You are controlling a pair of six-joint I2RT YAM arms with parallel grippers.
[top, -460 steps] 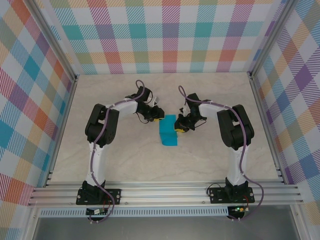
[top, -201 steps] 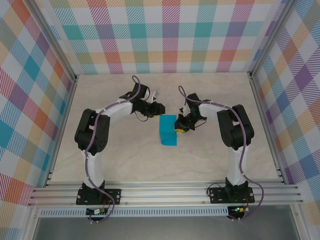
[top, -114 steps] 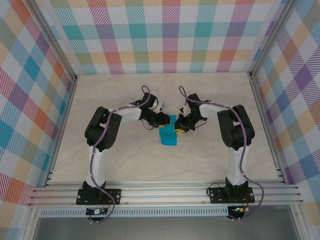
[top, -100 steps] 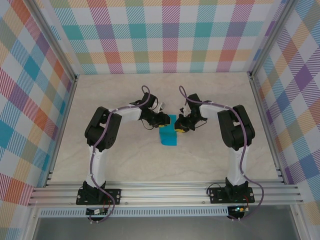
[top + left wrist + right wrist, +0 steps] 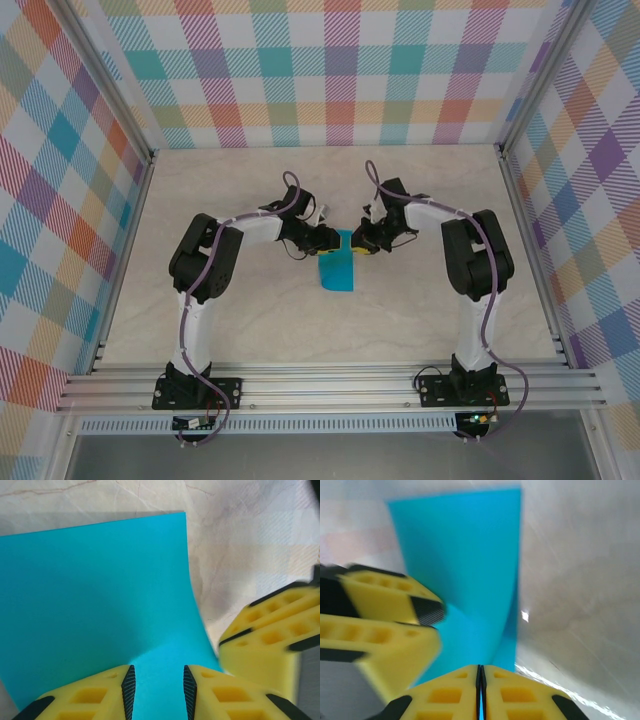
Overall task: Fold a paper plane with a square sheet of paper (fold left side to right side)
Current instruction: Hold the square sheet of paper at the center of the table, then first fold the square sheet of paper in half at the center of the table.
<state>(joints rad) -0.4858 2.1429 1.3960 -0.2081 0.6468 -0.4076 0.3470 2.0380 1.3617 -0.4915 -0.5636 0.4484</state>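
while the left gripper (image 5: 159, 677) hangs with jaws slightly apart over the folded cyan sheet of paper (image 5: 338, 272) on the table (image 5: 250, 320), the right gripper (image 5: 480, 672) just beside it is pressed tight, pinching the sheet's lifted right edge.

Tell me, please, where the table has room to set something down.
Bare table: the near stretch between paper and front rail; the far strip by back wall; outside left arm and right arm. Crowded: middle, where left gripper and right gripper meet at the paper.
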